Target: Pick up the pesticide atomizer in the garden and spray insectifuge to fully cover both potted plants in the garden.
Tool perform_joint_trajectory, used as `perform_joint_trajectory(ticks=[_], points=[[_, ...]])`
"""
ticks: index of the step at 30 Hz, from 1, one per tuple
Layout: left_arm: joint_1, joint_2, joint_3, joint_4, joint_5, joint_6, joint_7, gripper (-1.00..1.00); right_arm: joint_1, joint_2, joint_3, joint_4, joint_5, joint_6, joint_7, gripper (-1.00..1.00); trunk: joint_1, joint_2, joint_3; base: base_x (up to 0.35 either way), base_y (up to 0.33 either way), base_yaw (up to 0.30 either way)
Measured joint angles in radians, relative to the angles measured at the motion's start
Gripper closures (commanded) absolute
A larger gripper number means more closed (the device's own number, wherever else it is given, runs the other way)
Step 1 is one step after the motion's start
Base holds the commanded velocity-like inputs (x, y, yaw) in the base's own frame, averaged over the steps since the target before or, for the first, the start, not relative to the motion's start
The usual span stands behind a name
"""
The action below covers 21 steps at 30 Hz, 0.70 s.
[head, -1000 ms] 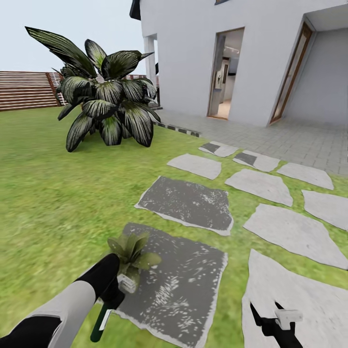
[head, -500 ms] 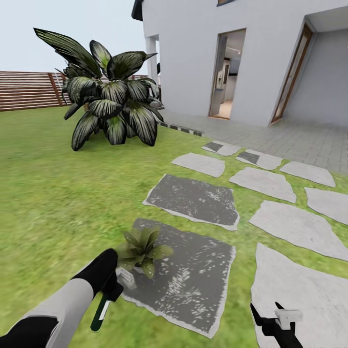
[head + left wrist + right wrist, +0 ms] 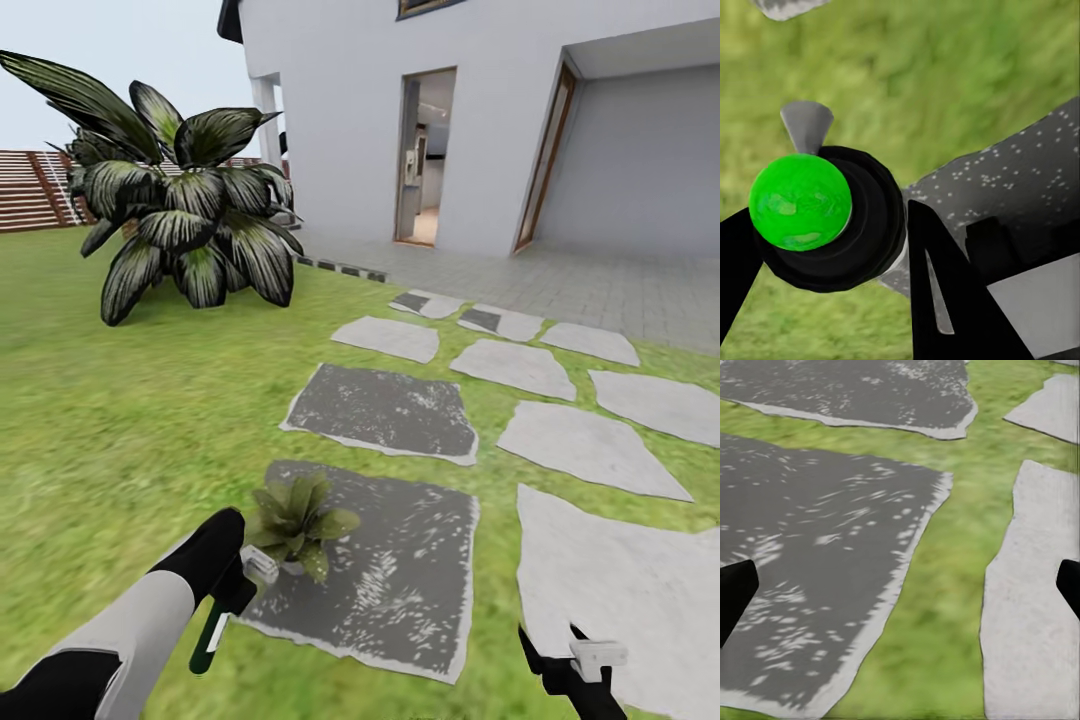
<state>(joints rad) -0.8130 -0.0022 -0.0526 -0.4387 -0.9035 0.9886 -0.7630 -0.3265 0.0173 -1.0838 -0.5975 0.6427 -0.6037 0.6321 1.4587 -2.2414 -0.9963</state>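
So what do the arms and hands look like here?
Left arm: light grey forearm shell, glossy black wrist and upper part. Left hand: black with a small white block. Right hand: black pointed fingers, white block on top. No cables or markings visible.

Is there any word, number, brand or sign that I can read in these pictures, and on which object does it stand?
None can be read.
The pesticide atomizer held in the left gripper has a white label strip: no letters can be made out.
The house wall bears no sign or number.
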Motion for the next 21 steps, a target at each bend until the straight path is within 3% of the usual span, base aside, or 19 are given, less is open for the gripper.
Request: perform_joint_trajectory(ticks=[4,18,21], points=[[0.001,0.0,-0.001,0.0,-0.005,0.001,0.0,1.0,0.0,0.001,0.0,-0.001,-0.001,0.0,0.0,-1.0,0.0,0.0,0.0,-0.039,0.326,-0.219],[0.004,-0.009,-0.007,0.017,-0.001,0.002,0.0,1.0,0.0,0.003,0.0,0.0,-0.001,0.0,0.0,-1.0,0.0,0.0,0.0,-0.001,0.333,-0.007],[0.004,-0.015,-0.002,0.018,-0.001,0.001,-0.001,1.0,0.0,0.003,-0.001,0.0,-0.001,0.0,0.0,-1.0,0.0,0.0,0.0,0.085,0.332,-0.184]])
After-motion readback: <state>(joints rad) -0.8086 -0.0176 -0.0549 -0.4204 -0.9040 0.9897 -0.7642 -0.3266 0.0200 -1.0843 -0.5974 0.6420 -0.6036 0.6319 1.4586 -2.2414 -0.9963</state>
